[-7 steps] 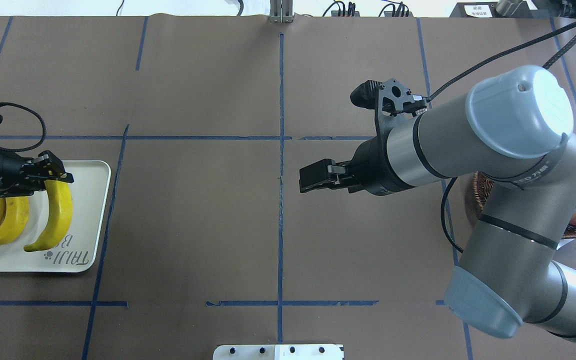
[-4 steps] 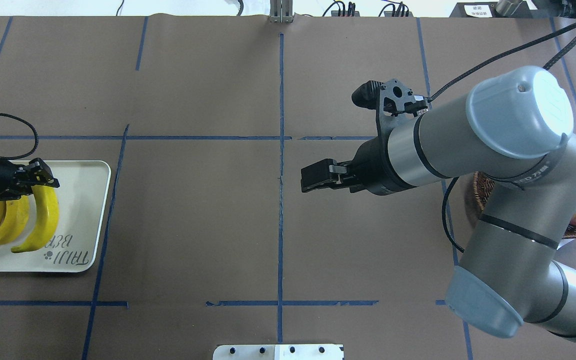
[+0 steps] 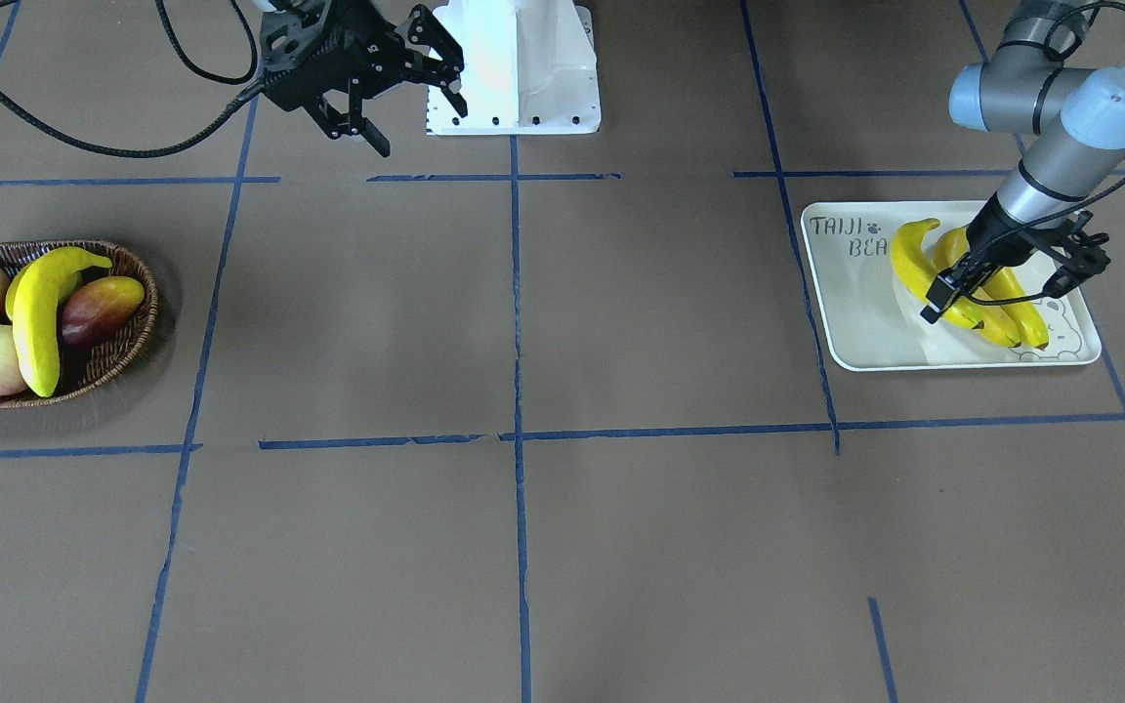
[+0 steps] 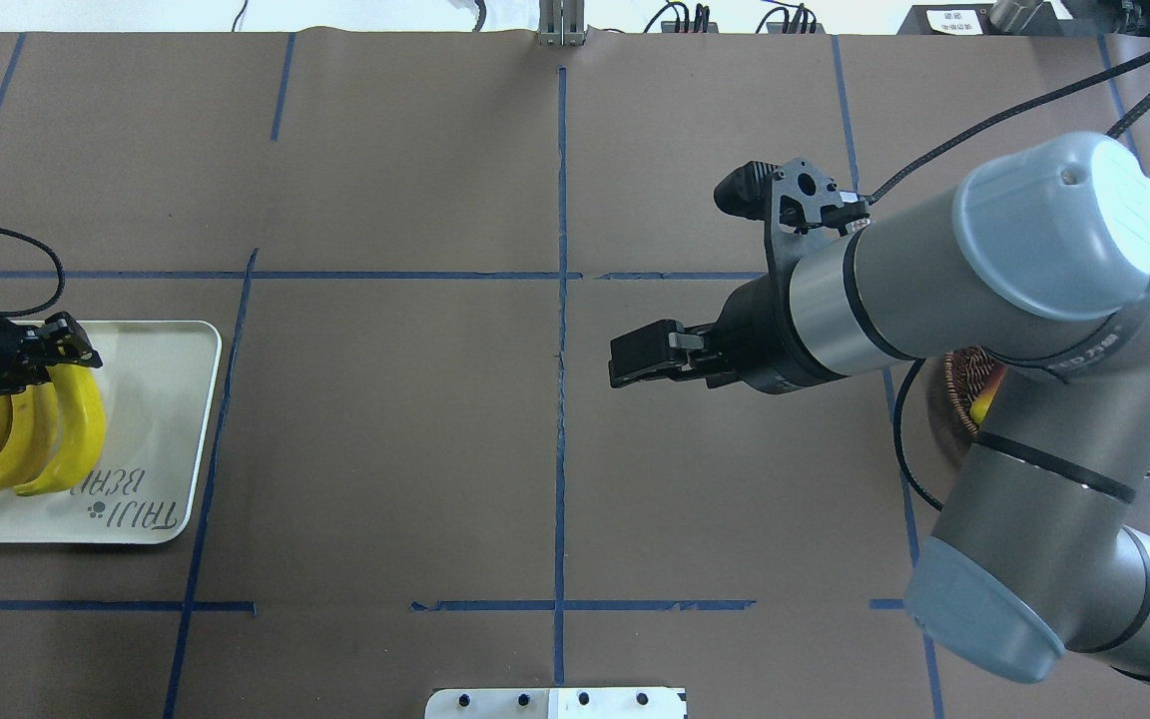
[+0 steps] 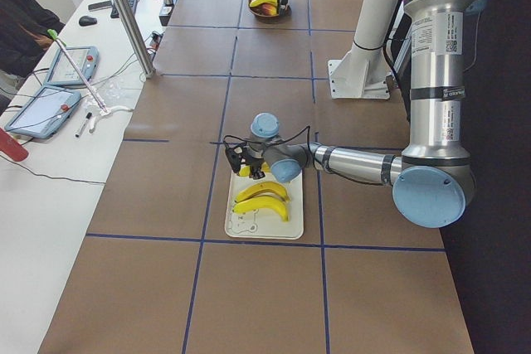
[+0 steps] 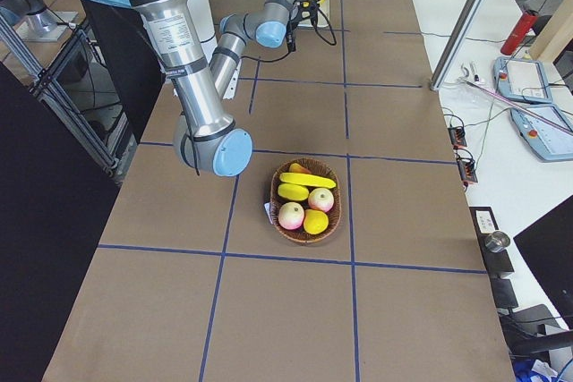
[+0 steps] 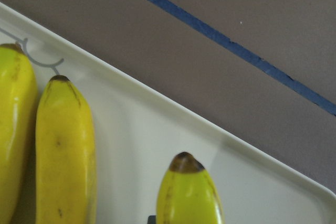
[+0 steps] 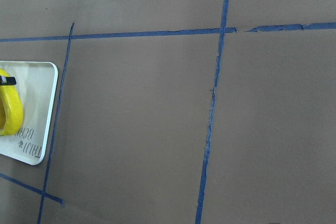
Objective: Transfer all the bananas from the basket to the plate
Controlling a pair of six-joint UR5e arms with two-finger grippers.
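Three bananas (image 3: 914,266) lie on the plate (image 3: 855,327), one banana (image 3: 38,317) in the basket (image 3: 125,353).

Right arm (image 4: 934,290): silver-grey cylindrical links, pale blue-grey domed joint caps (image 4: 1059,225), black seam rings. Lettering on one dark band, not legible. Black braided cable (image 4: 994,122) leads to a black camera bracket (image 4: 800,195) pierced with round holes. Right gripper (image 3: 421,127): black throughout. Left arm (image 3: 1031,186): same finish; white printed labels (image 5: 449,35) on one link. Mounting base (image 3: 514,68): white, with a row of dark bolt holes.

Yellow bananas (image 4: 79,431), cream plate (image 4: 162,397), dark brown basket (image 3: 105,359).
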